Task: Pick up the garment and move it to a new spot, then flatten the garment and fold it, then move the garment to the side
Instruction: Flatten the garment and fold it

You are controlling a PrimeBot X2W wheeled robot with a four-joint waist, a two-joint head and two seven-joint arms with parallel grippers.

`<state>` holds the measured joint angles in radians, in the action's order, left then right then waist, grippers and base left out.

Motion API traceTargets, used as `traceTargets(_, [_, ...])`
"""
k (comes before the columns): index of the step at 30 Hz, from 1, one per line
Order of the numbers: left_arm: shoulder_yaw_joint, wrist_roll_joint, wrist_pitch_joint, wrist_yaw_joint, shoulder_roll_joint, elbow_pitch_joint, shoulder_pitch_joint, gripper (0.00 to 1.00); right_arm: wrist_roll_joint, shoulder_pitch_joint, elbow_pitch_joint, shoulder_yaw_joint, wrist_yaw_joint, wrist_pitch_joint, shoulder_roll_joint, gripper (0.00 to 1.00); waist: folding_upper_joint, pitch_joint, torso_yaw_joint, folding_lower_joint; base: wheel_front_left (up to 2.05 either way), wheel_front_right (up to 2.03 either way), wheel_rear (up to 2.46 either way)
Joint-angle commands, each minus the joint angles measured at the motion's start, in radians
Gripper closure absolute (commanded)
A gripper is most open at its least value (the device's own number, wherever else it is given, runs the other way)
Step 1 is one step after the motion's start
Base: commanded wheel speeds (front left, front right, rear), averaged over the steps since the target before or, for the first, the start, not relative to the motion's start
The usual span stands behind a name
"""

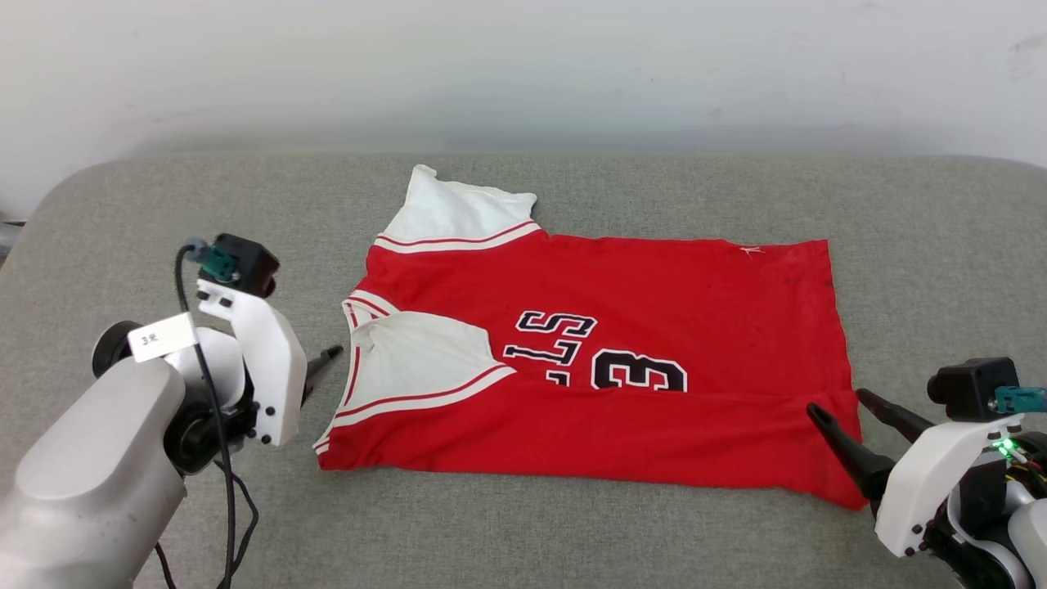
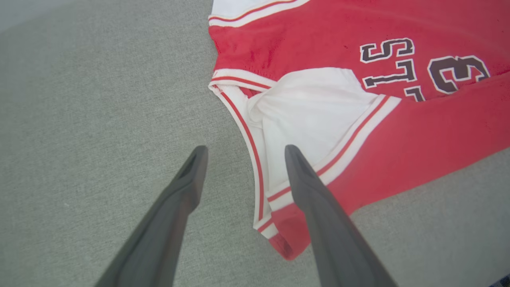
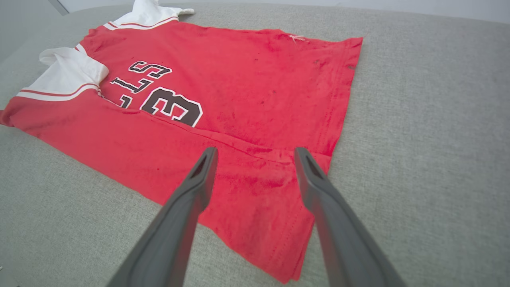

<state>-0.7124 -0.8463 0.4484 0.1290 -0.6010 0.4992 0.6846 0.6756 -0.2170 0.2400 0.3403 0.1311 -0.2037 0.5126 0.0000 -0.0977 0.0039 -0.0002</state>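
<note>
Left claw (image 2: 246,149) and right claw (image 3: 255,150) gape empty; garment (image 1: 654,286) (folded) half-hides its lettering (image 1: 564,343).

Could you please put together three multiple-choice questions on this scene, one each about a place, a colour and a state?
1. Where is the right gripper?
A) at the hem end of the garment
B) at its collar
C) above the far sleeve

2. What colour are the sleeves?
A) black
B) white
C) grey

3. How do the left gripper and its fingers stand?
A) shut on the collar
B) apart, holding nothing
C) shut on a sleeve

Key:
1 A: in the head view it points at the hem corner.
2 B: both sleeves are white with red-striped trim.
3 B: the left wrist view shows a wide gap between the fingers, with no cloth pinched.
</note>
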Motion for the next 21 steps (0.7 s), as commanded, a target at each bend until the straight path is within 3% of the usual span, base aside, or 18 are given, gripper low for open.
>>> traceTargets(1, [-0.012, -0.011, 0.032, 0.001, -0.008, -0.012, 0.013, 0.00, -0.008, 0.011, -0.004, -0.003, -0.001, -0.005, -0.007, 0.00, 0.0000, 0.003, 0.001, 0.0002, 0.00, 0.00, 0.00])
traceTargets(6, [-0.062, -0.054, 0.194, 0.001, -0.043, -0.069, 0.018, 0.00, -0.016, 0.015, -0.019, -0.009, -0.001, -0.015, -0.015, 0.00, 0.0000, 0.001, -0.008, 0.0002, 0.00, 0.00, 0.00])
traceTargets(10, [-0.092, -0.076, 0.265, 0.001, -0.057, -0.087, -0.002, 0.00, -0.017, 0.011, -0.028, -0.015, -0.001, -0.016, -0.019, 0.00, 0.0000, -0.013, -0.022, 0.0002, 0.00, 0.00, 0.00])
traceTargets(21, [-0.131, -0.079, 0.295, 0.000, -0.056, 0.002, -0.033, 0.00, -0.021, -0.035, -0.033, -0.004, -0.001, -0.013, -0.031, 0.00, 0.0000, -0.076, -0.069, 0.0002, 0.00, 0.00, 0.00])
